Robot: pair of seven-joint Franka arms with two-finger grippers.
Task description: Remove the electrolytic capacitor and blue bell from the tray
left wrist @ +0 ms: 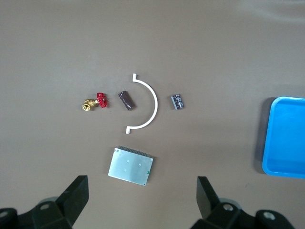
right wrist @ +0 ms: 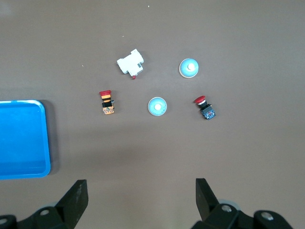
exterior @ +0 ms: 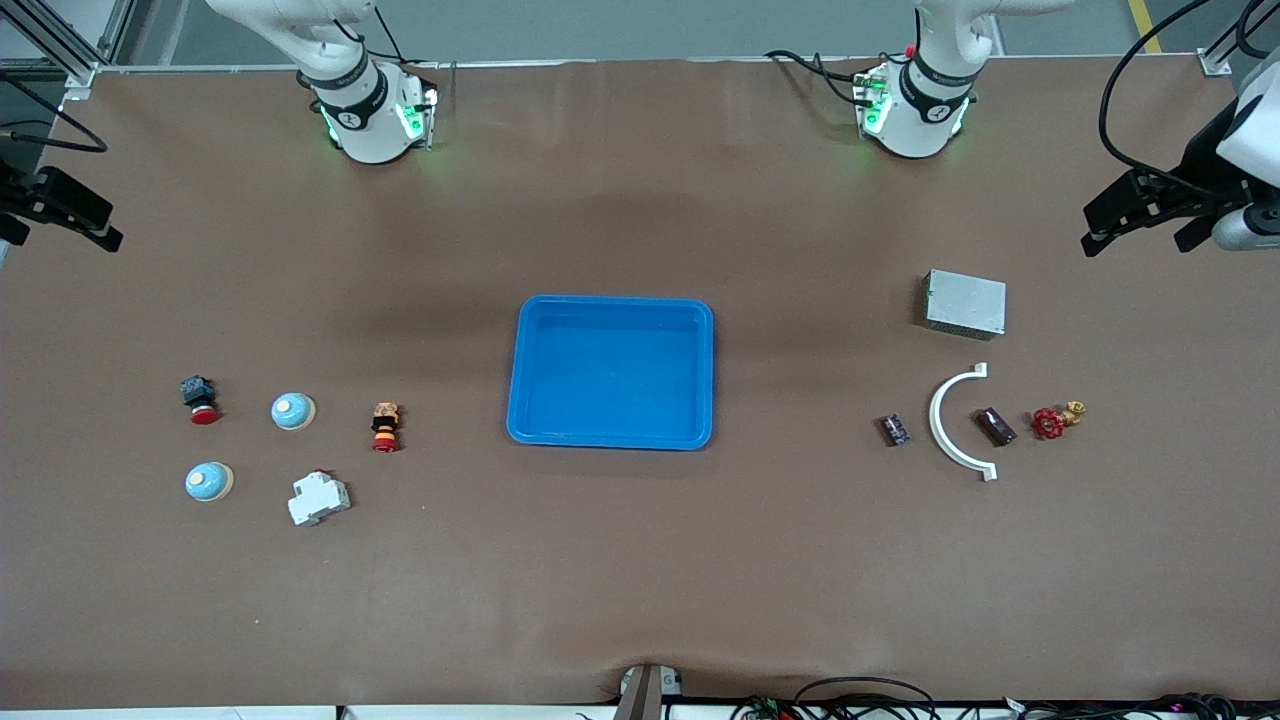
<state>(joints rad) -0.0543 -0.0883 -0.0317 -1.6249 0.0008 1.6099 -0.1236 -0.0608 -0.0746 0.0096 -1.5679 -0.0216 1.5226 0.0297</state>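
A: Where are the task's things found?

B: 2 pale blue dome-shaped bells are seen toward the right arm's end; a small dark cylindrical capacitor lies just beside a white curved plastic bracket — toward the left arm's end. A blue rectangular plastic tray sits between.

A: And the grippers?

B: The left gripper is held spread wide over bare table near a grey metal box; the right gripper — likewise released, nothing grasped.

A blue tray sits on the brown table; both bells are light blue.
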